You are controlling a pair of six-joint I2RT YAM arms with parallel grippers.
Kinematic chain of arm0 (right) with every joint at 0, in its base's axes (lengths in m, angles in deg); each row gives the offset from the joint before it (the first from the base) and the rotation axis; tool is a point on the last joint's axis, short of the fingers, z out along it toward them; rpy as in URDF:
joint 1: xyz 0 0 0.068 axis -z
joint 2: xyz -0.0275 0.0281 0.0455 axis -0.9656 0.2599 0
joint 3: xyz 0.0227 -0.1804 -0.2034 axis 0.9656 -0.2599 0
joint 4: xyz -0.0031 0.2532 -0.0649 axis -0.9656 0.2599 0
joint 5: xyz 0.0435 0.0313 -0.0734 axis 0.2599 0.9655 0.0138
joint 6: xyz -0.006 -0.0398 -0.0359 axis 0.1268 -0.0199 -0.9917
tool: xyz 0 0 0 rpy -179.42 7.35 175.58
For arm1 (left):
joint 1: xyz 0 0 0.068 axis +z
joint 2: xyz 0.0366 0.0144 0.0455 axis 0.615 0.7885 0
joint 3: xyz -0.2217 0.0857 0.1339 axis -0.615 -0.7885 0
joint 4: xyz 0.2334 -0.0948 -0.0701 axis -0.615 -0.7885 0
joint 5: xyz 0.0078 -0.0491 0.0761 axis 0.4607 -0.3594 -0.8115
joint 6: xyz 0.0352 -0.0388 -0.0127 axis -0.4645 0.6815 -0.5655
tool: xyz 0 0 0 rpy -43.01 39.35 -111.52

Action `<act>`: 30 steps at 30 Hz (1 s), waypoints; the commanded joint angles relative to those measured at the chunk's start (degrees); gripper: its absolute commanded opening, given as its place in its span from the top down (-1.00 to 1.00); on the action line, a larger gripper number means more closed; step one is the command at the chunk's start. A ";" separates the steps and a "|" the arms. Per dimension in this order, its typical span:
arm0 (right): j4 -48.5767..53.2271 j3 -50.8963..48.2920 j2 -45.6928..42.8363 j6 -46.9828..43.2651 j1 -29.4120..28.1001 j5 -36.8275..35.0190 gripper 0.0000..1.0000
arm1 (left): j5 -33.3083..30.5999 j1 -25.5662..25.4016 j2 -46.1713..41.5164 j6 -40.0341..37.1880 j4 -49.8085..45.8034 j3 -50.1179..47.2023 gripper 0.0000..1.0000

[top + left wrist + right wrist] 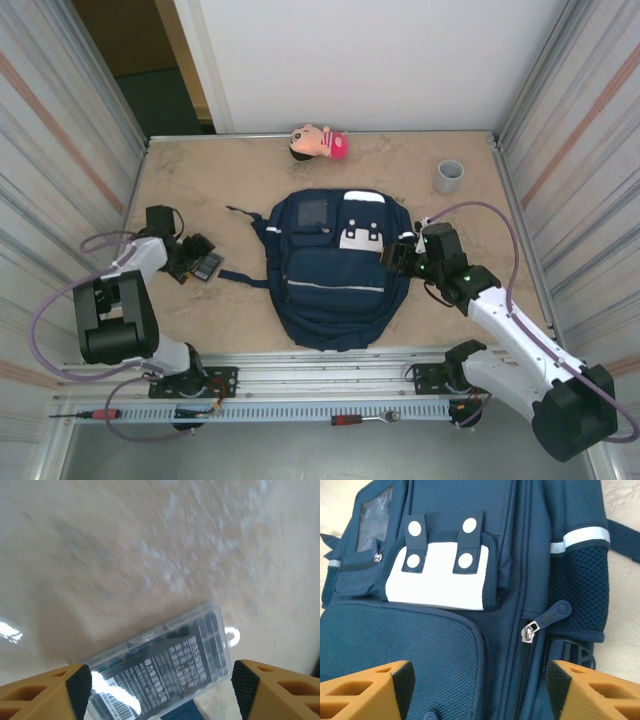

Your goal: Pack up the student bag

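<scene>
The student bag (330,270) lies flat in the middle of the tabletop (250,180), front side up, its white patch (360,236) toward 12 o'clock. At 9 o'clock from the bag, apart from it, the left claw (196,262) has a clear plastic case (208,266) with dark contents between its 2 fingers. In the left wrist view the case (165,665) spans the whole gap, but the claw (160,695) stands wide open, not closed on the case.

The right claw (400,258) sits at the bag's 3 o'clock edge. In the right wrist view its fingers (400,687) stand well apart with nothing gripped, and the claw (480,690) faces the bag (445,650) near a zipper pull (555,616) beside a mesh side pocket (580,590).

A pink doll rests at 12 o'clock at the far edge, and a grey cup (449,176) stands at 2 o'clock.
</scene>
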 commanded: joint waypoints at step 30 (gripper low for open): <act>2.31 -3.25 -4.74 0.94 -0.16 -2.93 -0.42 | -18.03 -15.51 7.76 -16.11 -19.20 13.74 -0.77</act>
